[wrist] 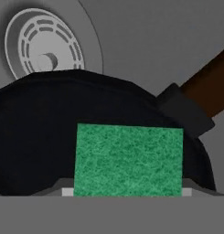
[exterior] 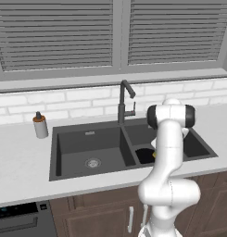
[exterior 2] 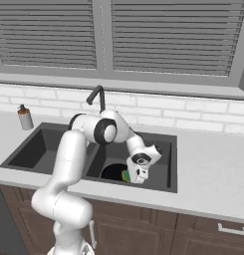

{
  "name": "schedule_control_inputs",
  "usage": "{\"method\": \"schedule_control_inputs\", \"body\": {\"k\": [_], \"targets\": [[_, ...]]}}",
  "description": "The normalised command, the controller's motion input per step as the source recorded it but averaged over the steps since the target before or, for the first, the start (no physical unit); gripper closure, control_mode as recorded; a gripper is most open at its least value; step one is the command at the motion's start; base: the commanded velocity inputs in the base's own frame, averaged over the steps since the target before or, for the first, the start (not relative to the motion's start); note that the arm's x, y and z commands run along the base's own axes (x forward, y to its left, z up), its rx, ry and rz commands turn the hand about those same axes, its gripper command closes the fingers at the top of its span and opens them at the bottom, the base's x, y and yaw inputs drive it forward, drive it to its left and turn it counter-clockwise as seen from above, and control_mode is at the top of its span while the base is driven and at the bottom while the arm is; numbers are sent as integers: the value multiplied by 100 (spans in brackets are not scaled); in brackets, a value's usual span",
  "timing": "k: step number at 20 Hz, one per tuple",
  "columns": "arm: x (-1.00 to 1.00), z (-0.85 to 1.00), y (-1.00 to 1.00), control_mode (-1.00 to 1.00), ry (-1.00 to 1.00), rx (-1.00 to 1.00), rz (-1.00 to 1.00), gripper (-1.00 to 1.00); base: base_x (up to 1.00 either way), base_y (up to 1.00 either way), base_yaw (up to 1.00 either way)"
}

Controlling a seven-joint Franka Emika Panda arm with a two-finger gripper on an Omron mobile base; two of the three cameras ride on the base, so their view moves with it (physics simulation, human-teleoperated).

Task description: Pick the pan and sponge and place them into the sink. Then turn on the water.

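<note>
Sink [exterior 2: 163, 185] basin: pan [exterior 2: 113, 172], seemingly sponge [wrist: 128, 160] inside.

Flat round black pan [wrist: 35, 137] matt, smooth, w/ brownish wood-look handle; small rectangular green-topped sponge [wrist: 128, 160] rough, fibrous. Dark grey double-basin sink [exterior: 78, 143] matt, stone-like, w/ silver metal drain [wrist: 40, 48]; dark gooseneck faucet [exterior: 124, 99] dull metal. Pale speckled countertop [exterior: 22, 162] smooth, brown cabinet fronts [exterior 2: 203, 234] wood-look, white brick-tile backsplash [exterior 2: 193, 117] slightly glossy.

Counter [exterior: 22, 162] — sink [exterior: 89, 134] set in, soap bottle [exterior: 40, 125] upright.
</note>
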Motion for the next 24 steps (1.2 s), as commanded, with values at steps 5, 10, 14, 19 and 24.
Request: {"method": "schedule_control_inputs", "body": {"k": [5,10,14,19,24], "targets": [[16,-46,-2,-100,0,0,2,100,0,0,0],[21,-33,0,-100,0,0,0,100,0,0,0],[9,-7,0,-100,0,0,0,-100,0,0,0],[0,14,0,-100,-13,0,2,-100,0,0,0],[0,46,7,-100,-19,0,0,-100,0,0,0]]}}
